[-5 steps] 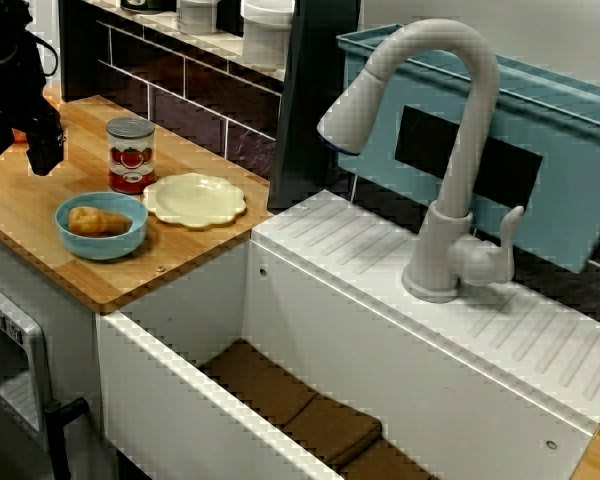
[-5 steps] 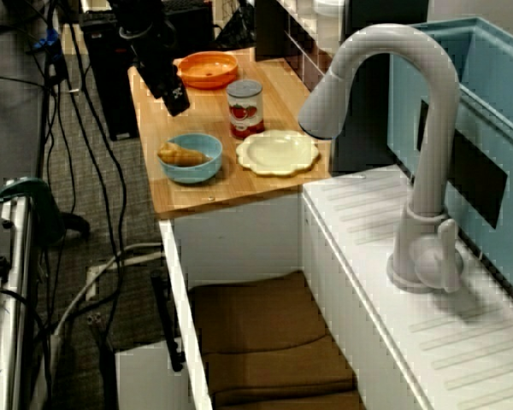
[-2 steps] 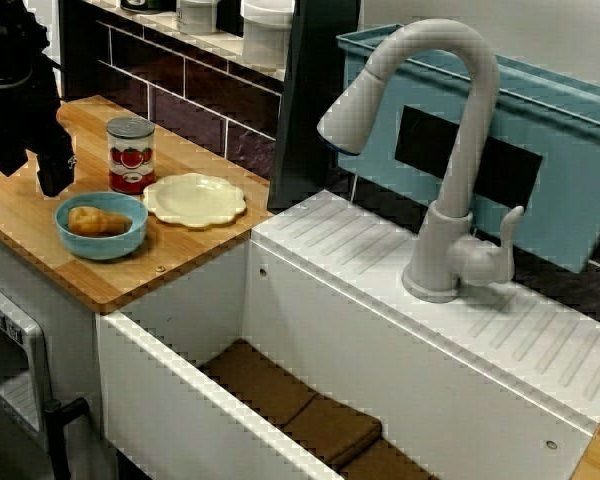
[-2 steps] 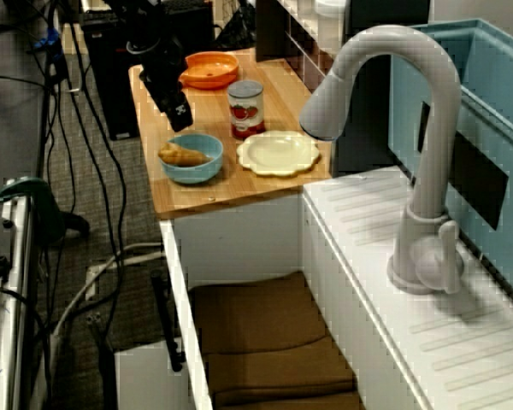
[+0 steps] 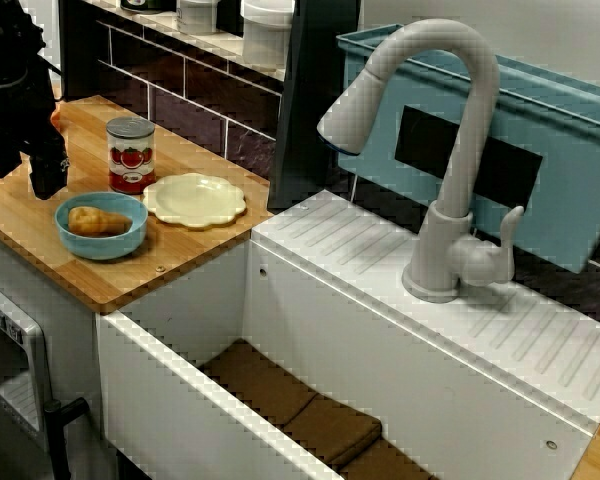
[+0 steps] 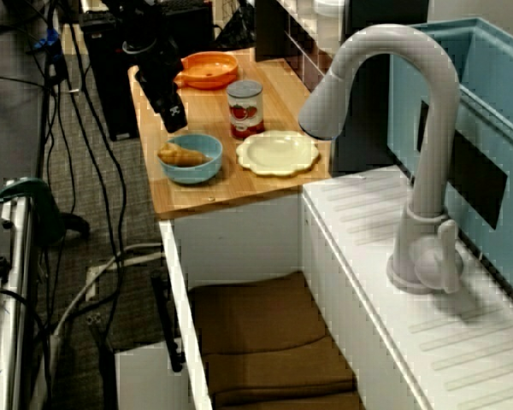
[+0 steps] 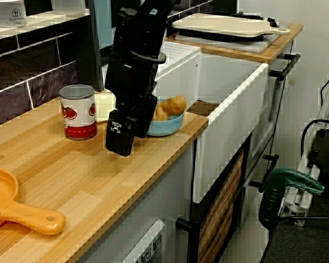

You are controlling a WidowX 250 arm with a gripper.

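My black gripper point(image 5: 25, 180) hangs low over the wooden counter point(image 5: 20, 225), just left of a blue bowl point(image 5: 115, 243). Two fingers show in the view facing the faucet, apart with wood visible between them and nothing held. The bowl holds a lumpy yellow-brown piece of food point(image 5: 95, 220). In the view from the counter's end, the gripper point(image 7: 131, 134) stands in front of the bowl point(image 7: 170, 125), between it and a tomato can point(image 7: 78, 112). The view along the sink shows the gripper point(image 6: 169, 115) just beyond the bowl point(image 6: 191, 166), not touching it.
A pale yellow scalloped plate point(image 5: 195, 198) lies right of the bowl and can point(image 5: 130, 155). An orange pan point(image 6: 207, 68) sits at the counter's far end. A white sink point(image 5: 180, 390) holds brown cloths point(image 5: 300, 410). Behind it stand a grey faucet point(image 5: 445, 150) and a blue rack point(image 5: 570, 150).
The gripper came down toward the counter and nearer the bowl, then edged slightly back from it. Bowl, can and plate have not moved.
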